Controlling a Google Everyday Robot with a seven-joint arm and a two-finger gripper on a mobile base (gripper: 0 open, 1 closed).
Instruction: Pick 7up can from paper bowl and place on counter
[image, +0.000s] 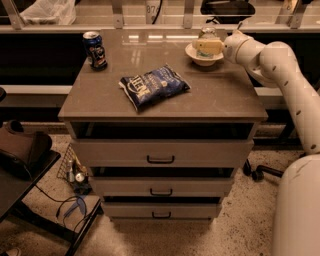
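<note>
The 7up can (207, 33) stands upright in the white paper bowl (204, 59) at the back right of the grey-brown counter (210, 95). Only its silver top and upper pale green part show. My gripper (208, 46) reaches in from the right at can height and covers the can's lower front, right at the can and just above the bowl's rim. The white arm (280, 70) runs off to the right behind it.
A dark blue can (94, 49) stands at the back left corner. A blue chip bag (153, 88) lies mid-counter. The cabinet has three drawers (161, 159) below. A ledge (160, 15) runs behind, and a dark table (20, 150) stands at left.
</note>
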